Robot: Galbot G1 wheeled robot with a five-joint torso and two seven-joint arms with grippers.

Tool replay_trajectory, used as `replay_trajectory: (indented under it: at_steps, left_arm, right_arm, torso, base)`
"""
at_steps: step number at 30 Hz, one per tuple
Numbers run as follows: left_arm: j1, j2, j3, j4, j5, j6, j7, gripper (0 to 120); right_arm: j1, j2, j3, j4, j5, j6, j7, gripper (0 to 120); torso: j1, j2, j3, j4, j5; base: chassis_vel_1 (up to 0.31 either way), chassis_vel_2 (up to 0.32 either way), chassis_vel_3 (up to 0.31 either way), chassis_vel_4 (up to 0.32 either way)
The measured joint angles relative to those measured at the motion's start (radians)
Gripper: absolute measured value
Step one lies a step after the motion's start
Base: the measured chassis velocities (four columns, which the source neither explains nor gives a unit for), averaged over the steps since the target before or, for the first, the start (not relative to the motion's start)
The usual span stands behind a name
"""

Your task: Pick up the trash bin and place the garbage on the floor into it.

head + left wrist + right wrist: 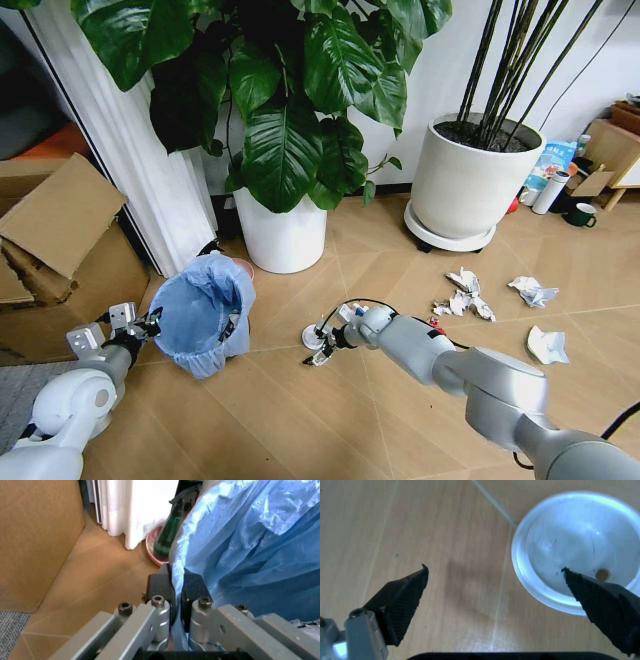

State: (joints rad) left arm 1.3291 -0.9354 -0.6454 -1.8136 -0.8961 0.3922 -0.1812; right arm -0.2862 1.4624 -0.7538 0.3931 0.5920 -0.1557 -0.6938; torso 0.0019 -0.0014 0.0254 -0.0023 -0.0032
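The trash bin [200, 305], small and lined with a crinkly light-blue bag [250, 547], stands on the herringbone floor [300, 420] at the left. My left gripper [150, 323] is shut on its bagged rim [176, 585]. My right gripper [322, 350] is low over the floor and open [495, 569]. A white round lid [570, 543] lies beneath it, with one fingertip [600, 600] over the lid's edge. In the head view the lid [316, 341] sits just beyond the gripper. Crumpled paper wads [460, 292] [532, 290] [547, 345] lie to the right.
Two large white plant pots [285, 235] [470, 190] stand behind. Cardboard boxes [60, 230] and a white curtain [140, 150] close off the left. A green bottle [167, 536] in a pink dish [152, 551] is beside the bin. A mug [580, 214] and an upright bottle [549, 192] stand far right.
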Motion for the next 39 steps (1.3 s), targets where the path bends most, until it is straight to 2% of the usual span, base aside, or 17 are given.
replay_trajectory:
  at_steps: [2, 4, 6, 8, 14, 18, 21, 22, 26, 28, 34, 39]
  left_arm:
    - [-0.003, 0.0, 0.0, 0.001, -0.001, 0.0, 0.0, 0]
    - [-0.003, 0.0, 0.0, 0.001, -0.001, 0.0, 0.0, 0]
    - [-0.004, 0.0, 0.0, 0.001, -0.002, 0.0, 0.0, 0]
    - [-0.004, 0.0, 0.0, 0.001, -0.003, 0.0, 0.0, 0]
    - [-0.006, 0.001, 0.0, 0.003, -0.005, -0.001, 0.001, 0]
    - [-0.006, 0.001, -0.003, 0.005, -0.007, -0.002, 0.003, 0]
    - [-0.004, 0.002, -0.006, 0.006, -0.008, -0.003, 0.005, 0]
    - [-0.004, 0.002, -0.006, 0.006, -0.008, -0.003, 0.005, 0]
    - [-0.004, 0.003, -0.006, 0.006, -0.009, -0.003, 0.005, 0]
    - [-0.002, 0.004, -0.006, 0.004, -0.009, -0.003, 0.005, 0]
    - [0.009, 0.005, 0.001, 0.001, -0.005, -0.005, 0.008, 0]
    - [0.006, 0.005, 0.01, -0.001, -0.005, -0.005, 0.008, 0]
  right_arm:
    - [-0.003, 0.009, 0.003, -0.014, -0.001, -0.002, 0.012, 88]
    - [-0.004, 0.011, 0.004, -0.017, -0.002, -0.003, 0.014, 86]
    - [-0.005, 0.017, 0.006, -0.028, -0.003, -0.004, 0.021, 72]
    - [-0.005, 0.019, 0.006, -0.029, -0.003, -0.004, 0.024, 71]
    - [-0.006, 0.017, 0.005, -0.029, -0.003, -0.009, 0.031, 43]
    - [-0.007, 0.013, 0.004, -0.027, -0.002, -0.012, 0.031, 34]
    - [-0.009, 0.006, 0.003, -0.021, 0.001, -0.016, 0.031, 19]
    - [-0.009, 0.006, 0.003, -0.021, 0.001, -0.016, 0.031, 19]
    - [-0.009, 0.006, 0.001, -0.021, 0.008, -0.02, 0.031, 5]
    - [-0.009, 0.006, 0.001, -0.021, 0.012, -0.022, 0.031, 0]
    - [-0.013, 0.003, 0.029, -0.001, 0.045, -0.027, 0.037, 0]
    - [-0.005, -0.013, 0.131, 0.075, 0.104, -0.003, 0.039, 0]
  torso:
    - [0.0, 0.0, 0.0, 0.0, 0.0]
    - [0.0, 0.0, 0.0, 0.0, 0.0]
    - [0.0, 0.0, 0.0, -0.0001, -0.0001]
    - [0.0, 0.0, 0.0, -0.0002, -0.0001]
    - [0.0, 0.0, 0.0, 0.0, 0.0]
    - [0.0, 0.0, 0.0, 0.0, 0.0001]
    - [0.0, 0.0, 0.0, 0.0001, 0.0002]
    - [0.0, 0.0, 0.0, 0.0001, 0.0002]
    - [0.0, 0.0, 0.0, 0.0001, 0.0002]
    - [0.0, 0.0, 0.0, 0.0, 0.0001]
    - [0.0, 0.0, 0.001, 0.0, 0.0001]
    - [0.0, 0.0, 0.0, 0.0001, 0.0002]
  base:
    - [0.0, 0.0, 0.0, 0.0]
    - [0.0, 0.0, 0.0, 0.0]
    - [0.0, 0.0, 0.0, 0.0]
    - [0.0, 0.0, 0.0, 0.0]
    - [0.0, 0.0, 0.0, 0.0]
    - [0.0, 0.0, 0.0, 0.0]
    - [0.0, 0.0, 0.0, 0.0]
    - [0.0, 0.0, 0.0, 0.0]
    - [0.0, 0.0, 0.0, 0.0]
    - [0.0, 0.0, 0.0, 0.0]
    - [0.0, 0.0, 0.0, 0.0]
    - [0.0, 0.0, 0.0, 0.0]
